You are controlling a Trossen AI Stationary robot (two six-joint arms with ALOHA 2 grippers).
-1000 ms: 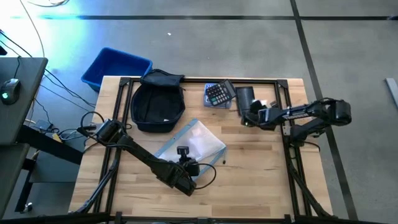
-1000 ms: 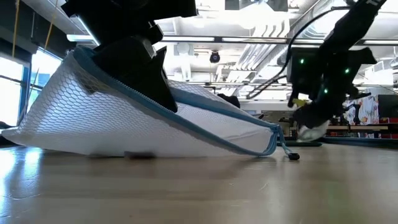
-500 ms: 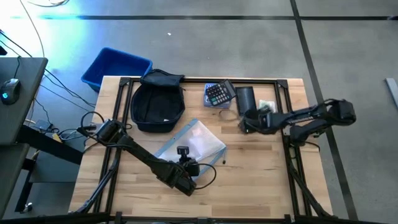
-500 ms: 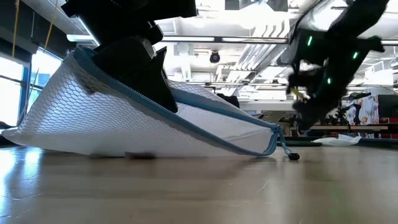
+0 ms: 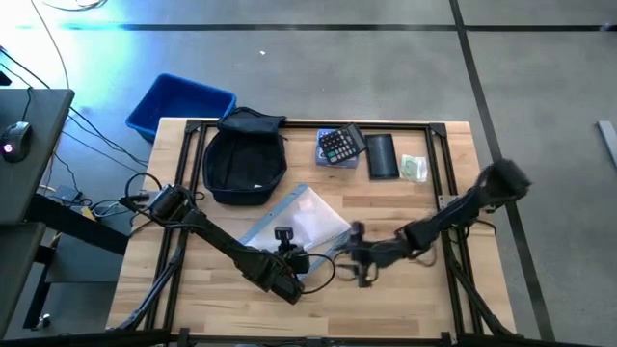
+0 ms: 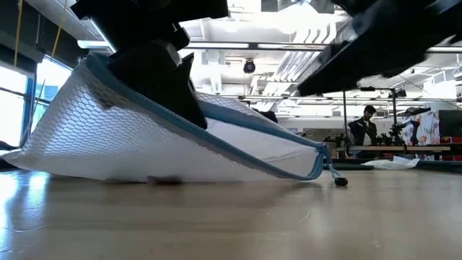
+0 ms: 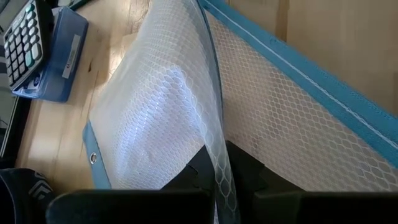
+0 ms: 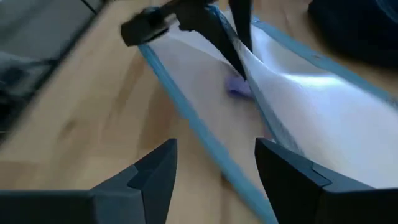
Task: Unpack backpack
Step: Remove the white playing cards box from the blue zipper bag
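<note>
Backpack (image 5: pixel 247 162) lies at the table's (image 5: pixel 405 299) far left, apparently emptied. Out: one mesh pouch (image 5: pixel 297 224), one calculator (image 5: pixel 338 145) on a blue box, one black case (image 5: pixel 382 154), one small packet (image 5: pixel 415 167). Left gripper (image 5: pixel 286 278) clenched on the pouch edge; right gripper (image 8: pixel 214 165), fingers released, near its corner.

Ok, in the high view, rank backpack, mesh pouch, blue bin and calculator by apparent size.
1. backpack
2. mesh pouch and blue bin: look alike, no call
3. calculator
</note>
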